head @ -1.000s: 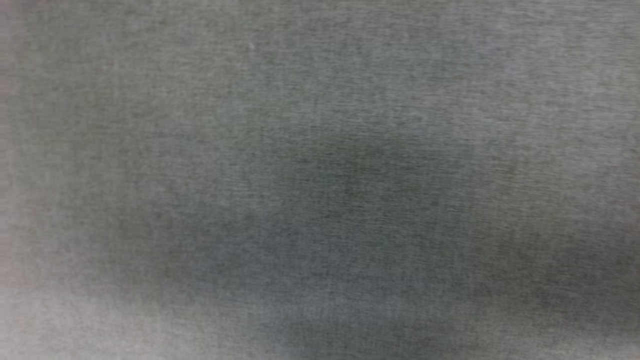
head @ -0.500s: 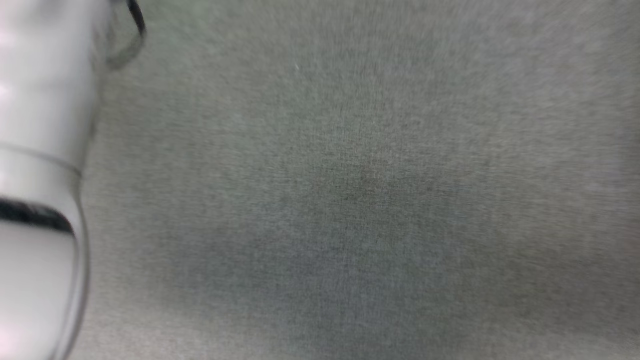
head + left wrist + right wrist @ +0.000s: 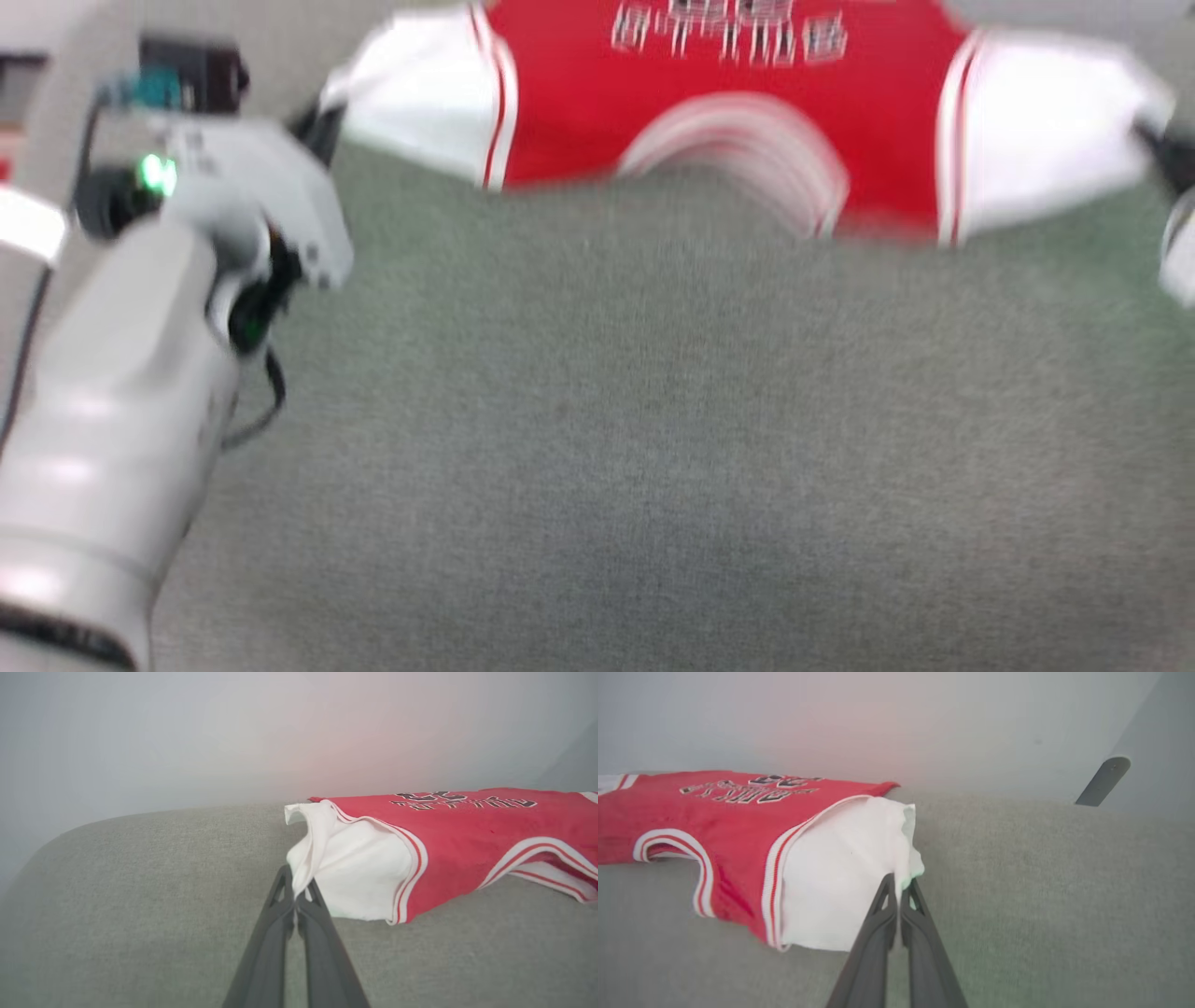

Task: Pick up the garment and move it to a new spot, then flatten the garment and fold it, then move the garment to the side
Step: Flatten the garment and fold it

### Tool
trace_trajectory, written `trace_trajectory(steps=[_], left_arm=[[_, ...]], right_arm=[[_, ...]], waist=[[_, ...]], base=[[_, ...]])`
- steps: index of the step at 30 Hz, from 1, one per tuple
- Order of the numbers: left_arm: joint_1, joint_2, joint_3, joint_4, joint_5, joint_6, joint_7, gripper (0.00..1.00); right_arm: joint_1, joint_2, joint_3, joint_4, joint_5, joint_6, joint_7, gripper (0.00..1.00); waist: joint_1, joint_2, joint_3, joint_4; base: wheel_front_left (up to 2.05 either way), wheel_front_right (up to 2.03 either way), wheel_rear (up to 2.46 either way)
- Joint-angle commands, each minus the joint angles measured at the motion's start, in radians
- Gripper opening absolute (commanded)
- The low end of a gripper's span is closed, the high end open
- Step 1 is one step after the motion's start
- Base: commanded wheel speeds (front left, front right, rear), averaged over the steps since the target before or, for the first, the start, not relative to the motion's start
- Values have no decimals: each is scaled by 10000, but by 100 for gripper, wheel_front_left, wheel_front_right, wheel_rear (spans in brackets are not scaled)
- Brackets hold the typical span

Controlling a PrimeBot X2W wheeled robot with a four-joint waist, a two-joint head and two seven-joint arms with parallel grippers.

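Garment (image 3: 467,826) spread: left pincer (image 3: 295,893) and right pincer (image 3: 900,886) each clamped on its opposite ends; pull evenly, level.

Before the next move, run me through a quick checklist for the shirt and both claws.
1. Left claw gripping the garment: ok, shut on the edge of one white sleeve.
2. Right claw gripping: ok, shut on the edge of the other white sleeve.
3. Garment spread between the claws, lettering up: ok.
4. Garment flat on the grey surface: not ok, both sleeve edges are bunched and lifted at the claws.
5. Far half lying smooth: cannot tell from the low wrist angles.
6. Head view sharp enough to guide by: not ok, it is blurred.
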Motion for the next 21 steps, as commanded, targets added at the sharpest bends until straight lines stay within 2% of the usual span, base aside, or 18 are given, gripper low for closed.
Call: trace_trajectory(steps=[1,5,8,16,19,21], left_arm=[[512,135,-36,-195,-70,45,52,0],[2044,617,-130,-1395,-283,384,427,0],[3378,1072,-150,-2757,-474,936,790,0],[7045,2740,223,-7311,-1068,3338,1468,0],[8382,3296,399,-8793,-1284,4315,1579,0],[9133,3496,405,-9640,-1418,4791,1648,0]], right_arm=[[591,-203,12,-338,207,-8,198,0],[2464,-852,-200,-1681,667,-8,994,0],[3866,-1200,-523,-2603,736,-8,1447,0],[7453,-1586,-1915,-4714,563,-8,2774,0],[8638,-1432,-2553,-5443,397,-8,3230,0],[9333,-1270,-3062,-5861,237,-8,3503,0]], waist=[[0,0,-1643,-79],[0,0,-2217,-135],[0,0,-2546,-198],[0,0,-2937,-272],[0,0,-2926,-314],[0,0,-2887,-296]], base=[[0,0,0],[0,0,0],[0,0,0],[0,0,0],[0,0,0],[0,0,0]])
